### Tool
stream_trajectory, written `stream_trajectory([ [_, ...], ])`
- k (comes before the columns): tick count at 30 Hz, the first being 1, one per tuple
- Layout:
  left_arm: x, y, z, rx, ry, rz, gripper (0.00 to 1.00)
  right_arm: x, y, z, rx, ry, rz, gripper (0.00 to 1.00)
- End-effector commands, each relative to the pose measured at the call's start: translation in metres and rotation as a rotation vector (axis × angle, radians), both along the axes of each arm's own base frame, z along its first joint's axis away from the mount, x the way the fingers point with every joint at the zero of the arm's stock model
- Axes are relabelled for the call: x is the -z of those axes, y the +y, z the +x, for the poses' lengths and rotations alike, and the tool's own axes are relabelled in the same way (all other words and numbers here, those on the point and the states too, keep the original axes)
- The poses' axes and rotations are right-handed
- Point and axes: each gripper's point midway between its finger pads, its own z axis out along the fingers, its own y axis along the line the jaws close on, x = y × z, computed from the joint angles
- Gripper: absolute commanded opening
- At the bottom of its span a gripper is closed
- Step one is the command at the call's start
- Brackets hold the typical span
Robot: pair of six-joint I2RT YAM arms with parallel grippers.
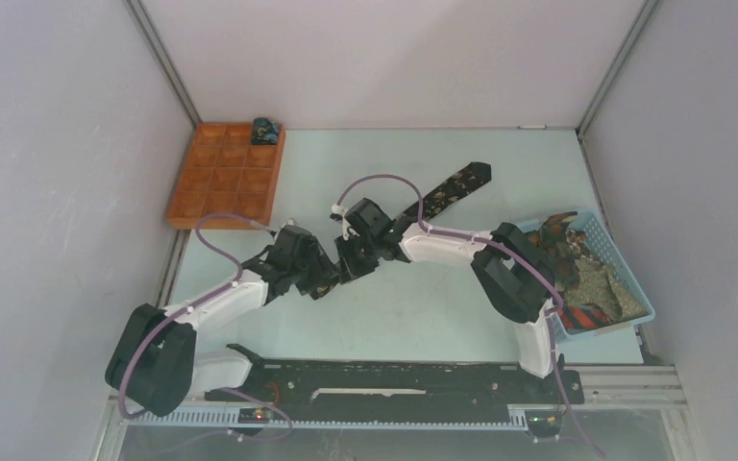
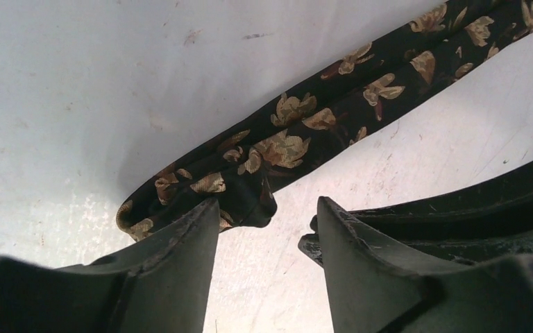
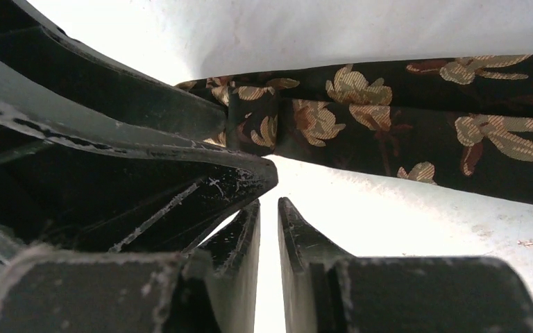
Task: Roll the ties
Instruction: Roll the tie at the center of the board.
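Since the left gripper (image 2: 267, 229) is spread w/ the folded end of the long black leaf-print tie (image 2: 298, 132) loose, the fold could flop open; right gripper (image 3: 267, 215) nearly pressed together, pinching nothing.

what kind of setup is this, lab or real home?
Likely a lab test cell, not a home: plain white walls box in a bare table, both arms are bolted to a rail, and props are staged in an orange tray and blue basket.

Orange compartment tray (image 1: 213, 197) at far-left corner of the pale worktop (image 1: 346, 317). Blue mesh basket (image 1: 640, 303) at right edge (tilted slightly off square). Grey enclosure walls (image 1: 48, 173) on three sides.
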Motion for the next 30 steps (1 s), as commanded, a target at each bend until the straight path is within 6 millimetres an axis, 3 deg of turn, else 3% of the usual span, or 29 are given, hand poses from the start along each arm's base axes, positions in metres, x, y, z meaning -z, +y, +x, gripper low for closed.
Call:
stream_trajectory([
  [1, -0.021, -0.003, 0.008, 0.010, -0.072, -0.018, 0.64, -0.031, 0.011, 0.004, -0.010, -0.029, 0.105, 0.21],
  [16, -0.034, 0.008, 0.007, -0.024, -0.124, -0.002, 0.77, -0.048, 0.030, 0.004, -0.026, 0.015, 0.228, 0.34],
  [30, -0.040, 0.043, -0.003, -0.105, -0.149, 0.039, 0.69, -0.051, 0.038, 0.010, -0.003, 0.042, 0.267, 0.37],
])
